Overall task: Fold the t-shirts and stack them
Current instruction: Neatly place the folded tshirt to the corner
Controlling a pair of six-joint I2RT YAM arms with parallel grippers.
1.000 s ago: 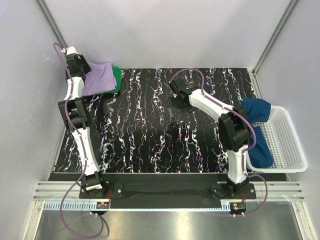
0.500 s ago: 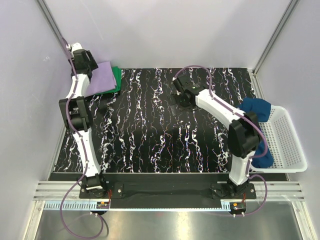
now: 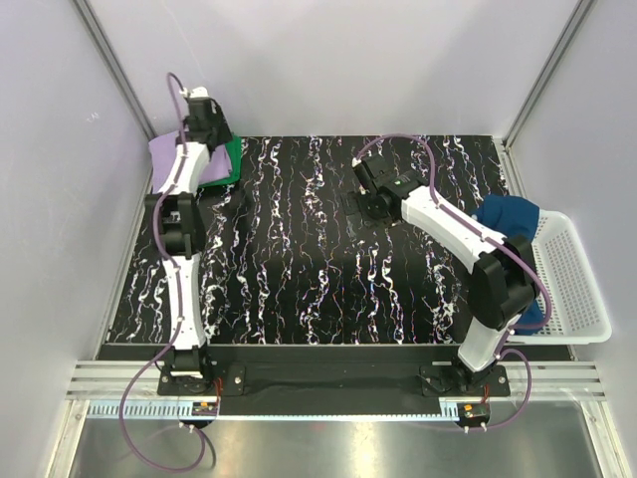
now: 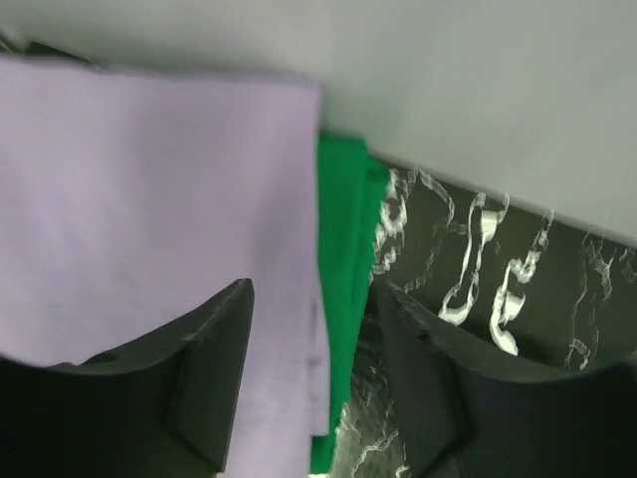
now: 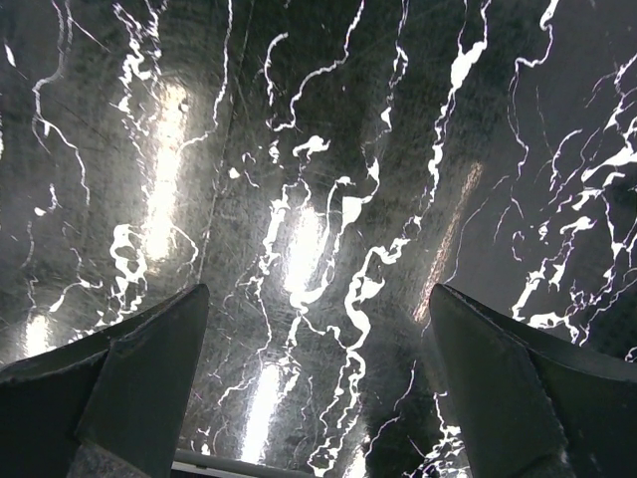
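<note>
Left gripper at far left corner of table, fingers spread, nothing between them, above right edge of folded lavender shirt. Lavender shirt lies on top of green shirt. Right gripper spread wide above bare table middle, empty. Dark blue shirt crumpled in white basket at right side.

Top shirt lies on bottom shirt far-left on the table, third shirt in the right-hand basket.
</note>
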